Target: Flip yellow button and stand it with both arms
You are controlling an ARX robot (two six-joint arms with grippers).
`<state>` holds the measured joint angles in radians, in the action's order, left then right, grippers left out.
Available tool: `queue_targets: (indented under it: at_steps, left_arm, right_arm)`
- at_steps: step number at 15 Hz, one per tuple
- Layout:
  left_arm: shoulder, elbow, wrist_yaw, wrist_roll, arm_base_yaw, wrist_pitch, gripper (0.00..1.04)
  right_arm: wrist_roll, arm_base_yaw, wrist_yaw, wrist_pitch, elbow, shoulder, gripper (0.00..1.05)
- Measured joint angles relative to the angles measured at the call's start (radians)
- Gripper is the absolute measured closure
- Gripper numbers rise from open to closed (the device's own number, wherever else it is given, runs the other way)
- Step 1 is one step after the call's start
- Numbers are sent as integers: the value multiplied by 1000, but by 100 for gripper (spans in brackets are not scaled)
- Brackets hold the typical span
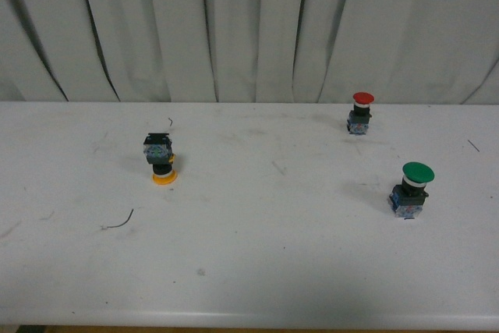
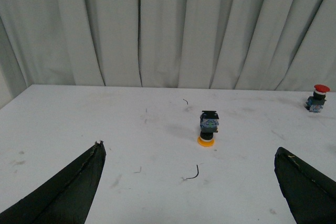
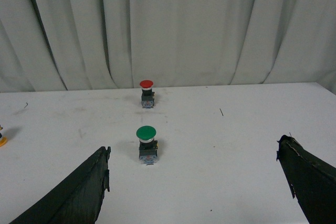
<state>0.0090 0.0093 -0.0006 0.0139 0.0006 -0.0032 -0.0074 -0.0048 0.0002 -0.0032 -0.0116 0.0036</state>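
The yellow button [image 1: 161, 160] stood cap-down on the left of the table [image 1: 249, 271], well apart from the upright red button [image 1: 361, 111] and green button [image 1: 412, 189]. The left gripper [image 2: 190, 150] and right gripper [image 3: 194, 145] were both spread wide, holding nothing

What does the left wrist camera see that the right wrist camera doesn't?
Only the left wrist view shows the whole yellow button, standing cap down, and the open left gripper. Only the right wrist view shows the green button and the open right gripper; of the yellow one it catches just a sliver at the edge. Both show the red button, the white table and the curtain.
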Motion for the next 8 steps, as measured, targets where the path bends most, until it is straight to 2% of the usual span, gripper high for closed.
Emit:
queue_targets:
  at_steps: [8]
  left_arm:
    - [0,0,0,0,0,0,7]
  right_arm:
    - [0,0,0,0,0,0,6]
